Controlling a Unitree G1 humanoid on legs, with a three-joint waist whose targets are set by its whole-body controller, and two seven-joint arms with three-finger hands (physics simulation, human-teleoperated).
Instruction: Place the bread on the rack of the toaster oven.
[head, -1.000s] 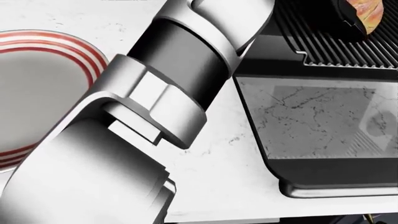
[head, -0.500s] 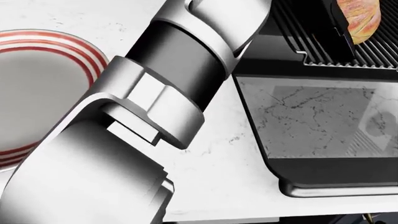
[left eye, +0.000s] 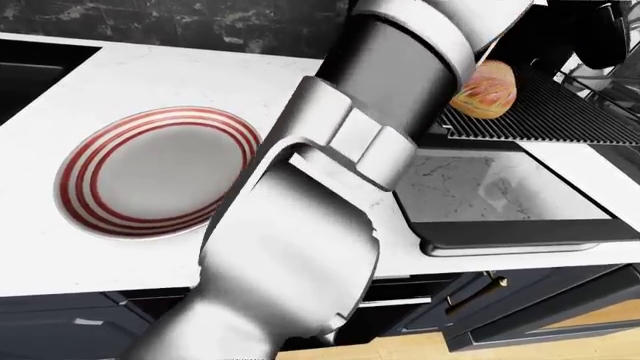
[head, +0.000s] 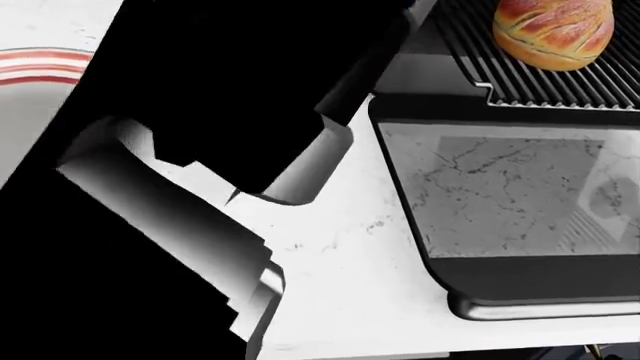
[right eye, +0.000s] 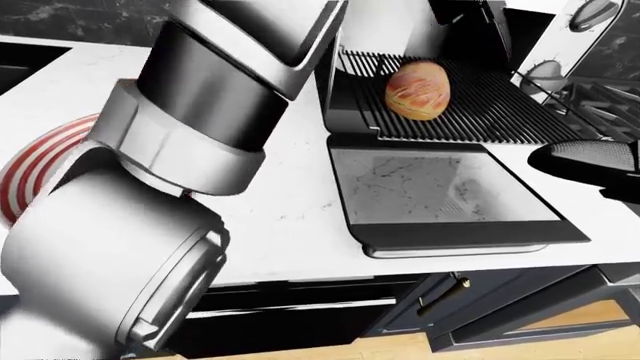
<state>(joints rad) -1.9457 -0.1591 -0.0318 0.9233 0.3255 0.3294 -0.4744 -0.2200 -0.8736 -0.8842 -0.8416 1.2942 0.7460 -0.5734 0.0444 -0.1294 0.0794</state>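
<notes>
The bread (head: 553, 30), a round golden loaf, lies on the ribbed rack (right eye: 480, 112) pulled out of the toaster oven, with nothing holding it. The oven's glass door (right eye: 435, 191) hangs open and flat below the rack. My left arm (left eye: 330, 172) crosses the views from bottom left to the top and hides part of the oven. Its hand does not show clearly; dark shapes (left eye: 600, 34) above and right of the bread may be its fingers. A dark textured form (right eye: 590, 161) at the right edge of the right-eye view looks like my right hand, its fingers unclear.
A white plate with red rings (left eye: 155, 172) sits on the white marble counter (right eye: 300, 217) left of the oven. Dark cabinet drawers (right eye: 300, 315) run below the counter edge. Shiny metal parts (right eye: 545, 75) stand right of the rack.
The dark fingers that were around the bread have lifted off it; the loaf now rests alone on the rack. My left arm has shifted and fills more of the head view.
</notes>
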